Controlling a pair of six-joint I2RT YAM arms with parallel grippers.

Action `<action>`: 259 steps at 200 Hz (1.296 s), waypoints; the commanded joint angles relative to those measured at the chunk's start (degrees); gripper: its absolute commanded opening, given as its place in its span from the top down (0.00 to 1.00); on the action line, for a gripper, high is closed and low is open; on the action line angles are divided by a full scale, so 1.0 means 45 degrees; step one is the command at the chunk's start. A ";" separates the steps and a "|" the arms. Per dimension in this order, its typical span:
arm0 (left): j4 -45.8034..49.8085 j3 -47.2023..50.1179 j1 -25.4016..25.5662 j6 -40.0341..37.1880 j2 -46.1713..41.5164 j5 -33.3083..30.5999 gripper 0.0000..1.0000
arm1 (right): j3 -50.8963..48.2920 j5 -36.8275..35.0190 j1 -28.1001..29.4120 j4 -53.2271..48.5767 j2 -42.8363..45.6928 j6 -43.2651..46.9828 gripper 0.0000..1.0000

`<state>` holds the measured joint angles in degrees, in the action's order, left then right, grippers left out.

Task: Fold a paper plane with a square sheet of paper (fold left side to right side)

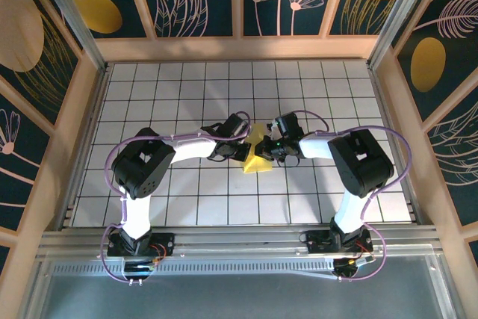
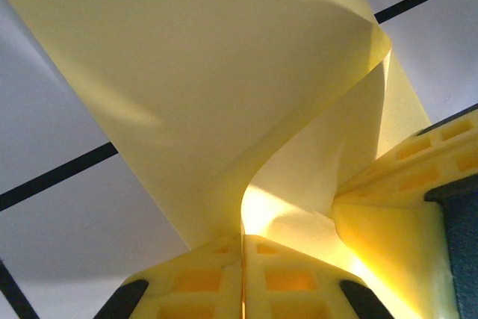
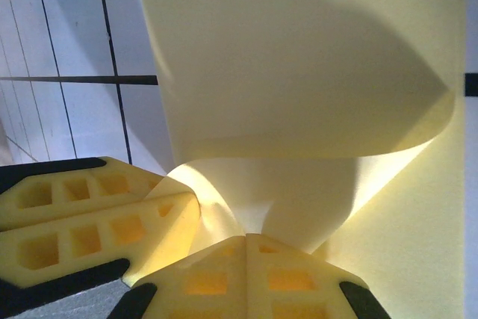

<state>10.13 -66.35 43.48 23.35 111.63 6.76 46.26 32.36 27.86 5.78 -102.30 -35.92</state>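
Left tool (image 2: 243, 252) and right tool (image 3: 246, 244) tight on the yellow sheet (image 1: 257, 162) (curled over)

Btm ctr: right gripper (image 3: 245, 243), jaws pressed together, pinching the pale yellow sheet of paper (image 3: 299, 57) at its edge. Paper rises from the pinch and curls over w/ a soft rounded bend at right, not creased flat. Btm left: left gripper (image 3: 183, 199), fingers together, tips touching the paper. White table (image 3: 67, 35) w/ black grid lines, upper left.
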 commanded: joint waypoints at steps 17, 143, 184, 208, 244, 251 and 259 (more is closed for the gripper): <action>0.0798 0.0037 -0.0073 -0.0129 0.0488 -0.0369 0.92 | -0.0099 -0.0374 0.0093 -0.0495 -0.0372 0.0402 1.00; 0.1746 -0.1272 -0.0200 0.0103 -0.1484 -0.1031 0.70 | -0.0622 -0.0570 0.0094 -0.0532 -0.0335 0.0424 1.00; 0.1685 -0.0451 -0.0191 0.0894 -0.2576 0.0425 0.71 | -0.0573 -0.0492 0.0084 -0.0492 -0.0294 0.0425 1.00; 0.0413 0.0721 -0.0193 0.2170 -0.2913 0.2358 0.74 | -0.0563 -0.0453 0.0082 -0.0430 -0.0270 0.0424 1.00; -0.1664 0.2022 -0.0192 0.3816 -0.2834 0.4110 0.80 | -0.0573 -0.0414 0.0108 -0.0421 -0.0256 0.0426 1.00; -0.1740 0.2077 -0.0203 0.3889 -0.2690 0.4124 0.81 | -0.0555 -0.0414 0.0099 -0.0425 -0.0259 0.0424 1.00; -0.1763 0.2092 -0.0191 0.3914 -0.2561 0.4112 0.82 | -0.0553 -0.0414 0.0132 -0.0433 -0.0255 0.0424 1.00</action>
<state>7.62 -57.74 43.07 36.23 98.78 20.27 45.32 32.36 27.86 7.40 -102.91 -34.87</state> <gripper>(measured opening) 0.190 0.047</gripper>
